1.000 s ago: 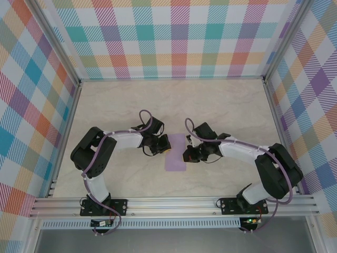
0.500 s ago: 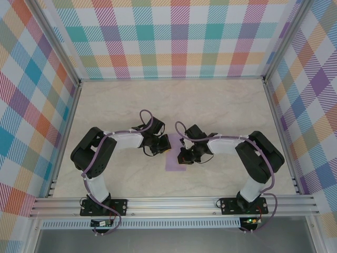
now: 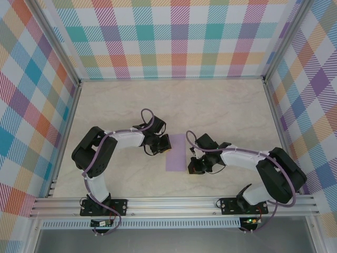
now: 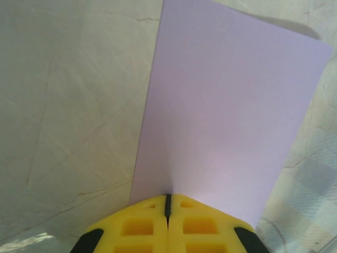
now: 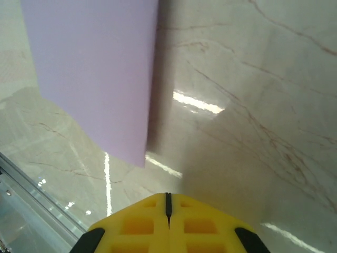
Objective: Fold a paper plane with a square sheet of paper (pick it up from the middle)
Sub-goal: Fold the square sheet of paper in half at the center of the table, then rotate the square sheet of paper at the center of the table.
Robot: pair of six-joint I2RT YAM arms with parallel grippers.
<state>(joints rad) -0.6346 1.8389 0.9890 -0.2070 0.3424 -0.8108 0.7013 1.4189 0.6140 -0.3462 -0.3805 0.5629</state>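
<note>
**Both Grippers Shut at the Lavender Sheet, Left One on Its Edge**

The left gripper (image 4: 168,197) was fully closed, its two yellow fingers pressed together with only a thin dark seam between them. Their tips met the near edge of the sheet of paper (image 4: 226,105), which spread away from them toward 12 o'clock in the left wrist view. Whether the edge was pinched between the fingers or merely lay under them could not be told. A soft shadow ran along the sheet's far edge, toward 1 o'clock.

The right gripper (image 5: 168,196) was also fully closed and held nothing. In its wrist view the sheet lay toward 11 o'clock, its nearest corner apart from the fingertips, with bare marbled table between them. A dark shadow ran along the sheet's right edge.

From above, the sheet showed as a plain lavender rectangle, longer from 12 to 6 o'clock than it was wide, lying in the middle of the table (image 3: 226,105). The left gripper sat at the sheet's 9 o'clock side, touching its left edge near the upper half. The right gripper sat just beside the sheet's lower right corner, at about 4 o'clock. Plaid walls (image 3: 179,42) enclosed the table at 9, 12 and 3 o'clock, and a metal rail (image 3: 174,203) crossed at 6 o'clock.
</note>
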